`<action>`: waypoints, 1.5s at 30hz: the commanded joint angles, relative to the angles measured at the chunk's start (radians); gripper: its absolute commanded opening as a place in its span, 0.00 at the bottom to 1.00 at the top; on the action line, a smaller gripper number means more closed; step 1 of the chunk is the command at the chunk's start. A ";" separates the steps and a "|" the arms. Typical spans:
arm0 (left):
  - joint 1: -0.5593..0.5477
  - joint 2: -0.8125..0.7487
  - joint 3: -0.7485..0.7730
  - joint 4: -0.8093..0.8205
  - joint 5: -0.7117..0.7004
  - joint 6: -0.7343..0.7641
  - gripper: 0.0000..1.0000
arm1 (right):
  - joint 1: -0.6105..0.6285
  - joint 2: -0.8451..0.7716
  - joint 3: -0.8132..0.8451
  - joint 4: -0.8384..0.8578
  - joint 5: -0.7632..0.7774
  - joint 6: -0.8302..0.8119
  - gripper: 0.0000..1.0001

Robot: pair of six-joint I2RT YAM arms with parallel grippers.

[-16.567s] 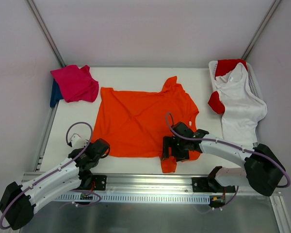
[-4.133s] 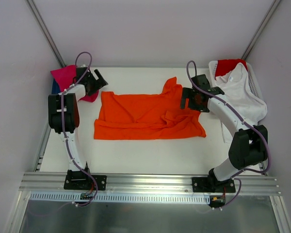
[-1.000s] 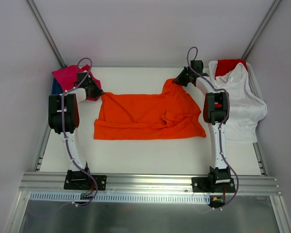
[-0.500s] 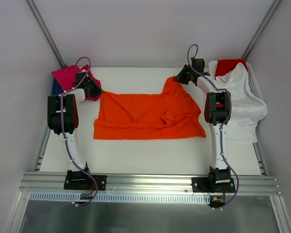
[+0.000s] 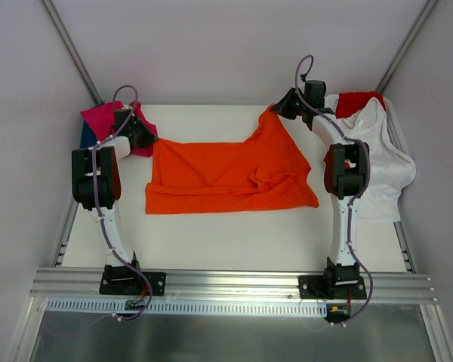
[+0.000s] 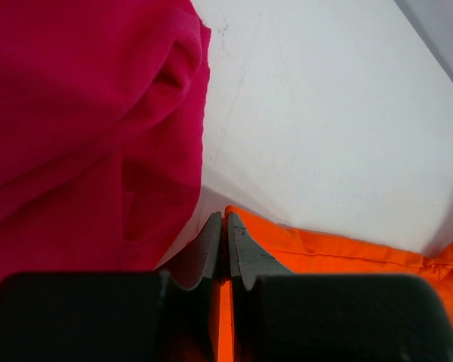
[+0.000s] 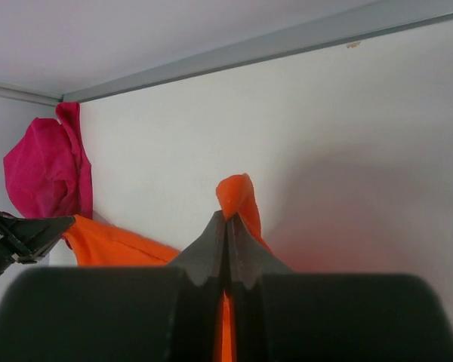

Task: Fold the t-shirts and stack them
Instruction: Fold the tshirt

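**A:** Orange t-shirt (image 5: 226, 177) lies across the middle of the worktop (image 5: 211, 234) as a wide band and looks doubled over once. Near edge flat. Left pincer (image 6: 225, 226) is pressed together on the far left corner, with a sliver of orange between the jaws. Magenta-pink t-shirt (image 5: 106, 119) sits just beside that grip.

**B:** Right pincer (image 7: 227, 226) is also closed tight, pinching a small peak of orange cloth at the far right corner. That corner is lifted and the fabric rises to it like a tent. The left corner sits lower.

**A:** What could go wrong?

**B:** Both bites look thin. A quick pull toward the near edge could slip a corner free, and the fold would collapse on one side.

**A:** And the uneven height?

**B:** If the two arms travel out of step, the band probably skews and the edges miss each other. The creased bunch near the right middle would likely get trapped inside the next fold.

**A:** Neighbours?

**B:** The left jaws are close enough to the magenta-pink cloth to drag it along. The right arm reaches past the white t-shirt (image 5: 377, 162) draped over the basket (image 5: 396, 124), and a wide swing could catch it.
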 commanded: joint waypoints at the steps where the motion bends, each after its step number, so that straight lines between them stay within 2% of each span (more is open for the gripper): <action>1: 0.016 -0.088 -0.014 0.030 -0.036 0.000 0.00 | -0.005 -0.115 -0.060 0.050 -0.033 -0.045 0.00; 11: 0.028 -0.189 -0.123 0.068 -0.061 -0.009 0.00 | -0.006 -0.336 -0.278 0.025 -0.011 -0.131 0.00; 20: 0.028 -0.238 -0.198 0.116 0.016 -0.029 0.00 | -0.005 -0.550 -0.494 0.021 0.002 -0.185 0.01; 31: 0.025 -0.338 -0.328 0.182 0.070 -0.058 0.00 | 0.001 -0.776 -0.768 -0.007 0.036 -0.191 0.00; 45: 0.014 -0.501 -0.511 0.259 0.047 -0.034 0.00 | 0.046 -1.050 -1.072 -0.008 0.068 -0.176 0.01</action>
